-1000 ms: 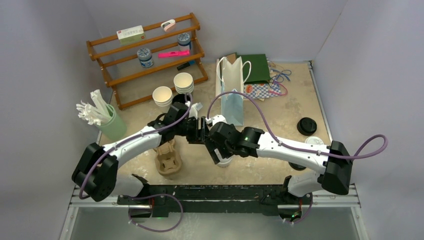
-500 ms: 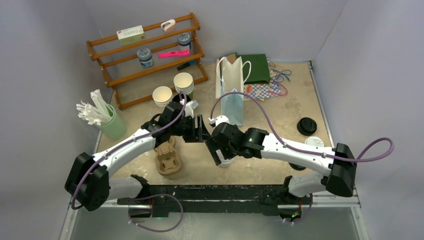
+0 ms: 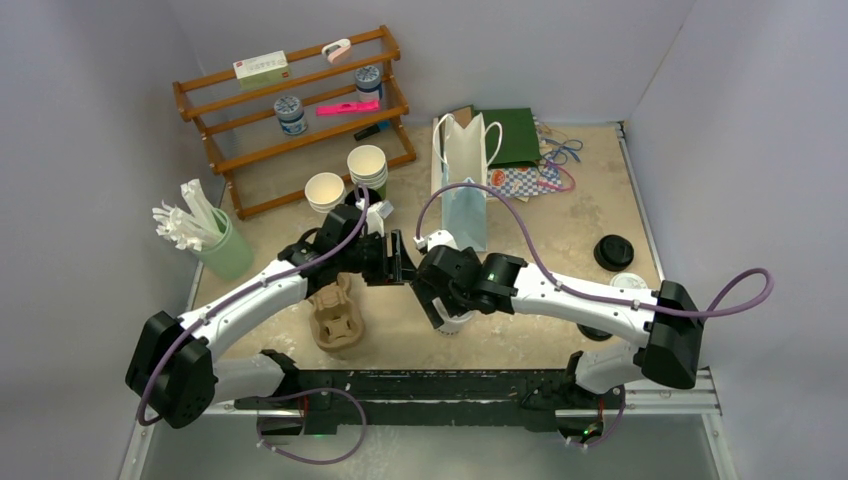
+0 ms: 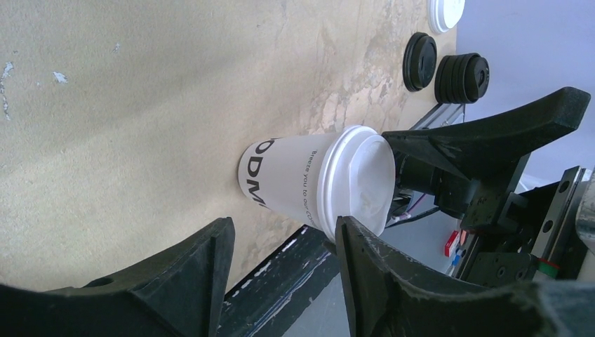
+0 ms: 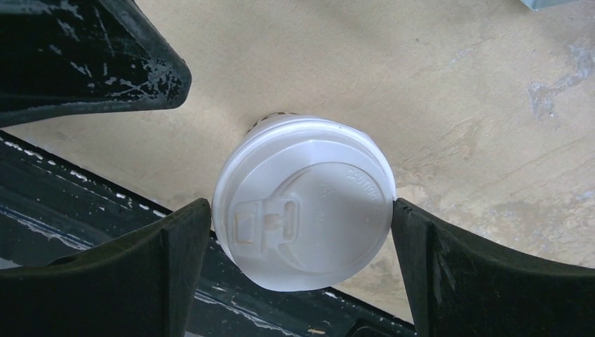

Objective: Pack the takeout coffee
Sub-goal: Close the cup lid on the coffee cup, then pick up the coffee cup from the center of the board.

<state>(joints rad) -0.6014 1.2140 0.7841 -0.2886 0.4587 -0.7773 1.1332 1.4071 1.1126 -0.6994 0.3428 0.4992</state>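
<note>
- Already lidded, cream-white cup pinched at lid rim by right gripper.
- Left gripper spread, empty.
- Not yet seated in pulp carrier.

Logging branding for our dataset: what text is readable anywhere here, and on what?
"ODM": large black letters, cut off, on the white cup.
"Breeze you to our CO": small print, same cup, seemingly.
"CAUTION": faint embossing on the white lid.
Label on the box atop the wooden rack: too small to read.
</note>
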